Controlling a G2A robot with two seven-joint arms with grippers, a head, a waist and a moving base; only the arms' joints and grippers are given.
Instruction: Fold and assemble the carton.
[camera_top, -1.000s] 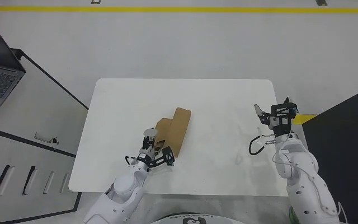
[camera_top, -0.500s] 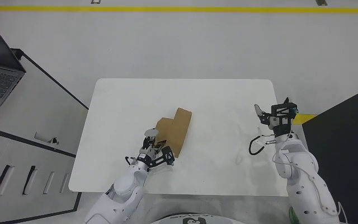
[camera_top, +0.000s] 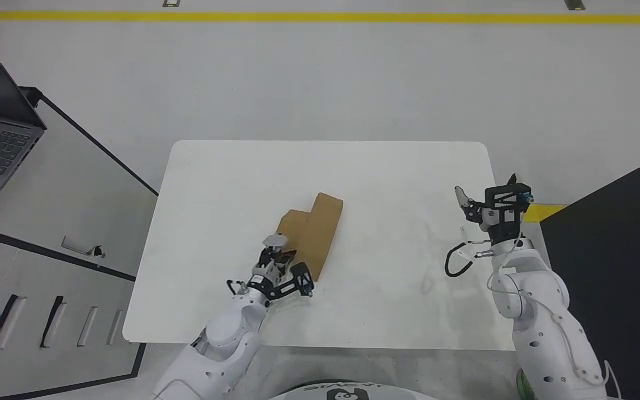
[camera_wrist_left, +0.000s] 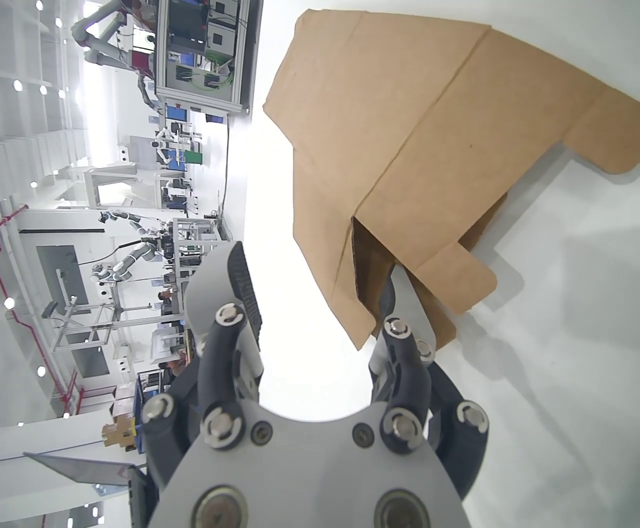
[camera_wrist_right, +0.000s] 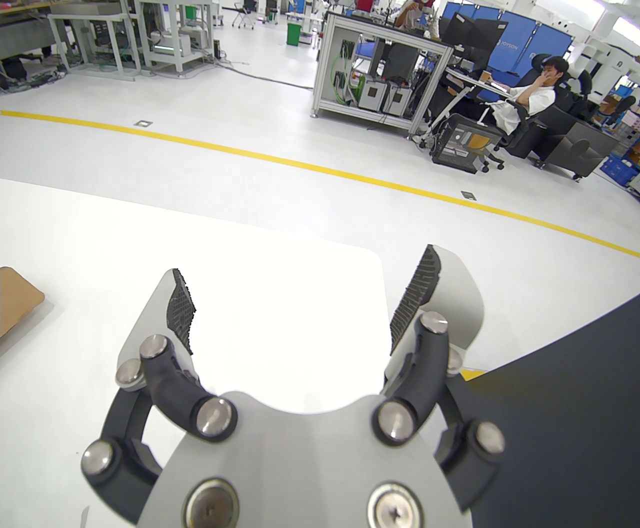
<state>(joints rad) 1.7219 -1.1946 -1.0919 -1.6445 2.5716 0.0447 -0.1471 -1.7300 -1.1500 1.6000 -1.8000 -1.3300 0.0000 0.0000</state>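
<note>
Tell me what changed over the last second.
The left tool edged slightly toward the carton, open, with one finger tucked into its near end. The carton's far end shifted a touch. Nothing was gripped or released. The right tool stayed open by the table's right edge.

Your carton (camera_top: 312, 232) is plain brown cardboard, part-folded, lying mostly flat on the desk (camera_top: 400, 190); its open end, flaps out, sits over one finger of the left tool (camera_wrist_left: 315, 270).
</note>
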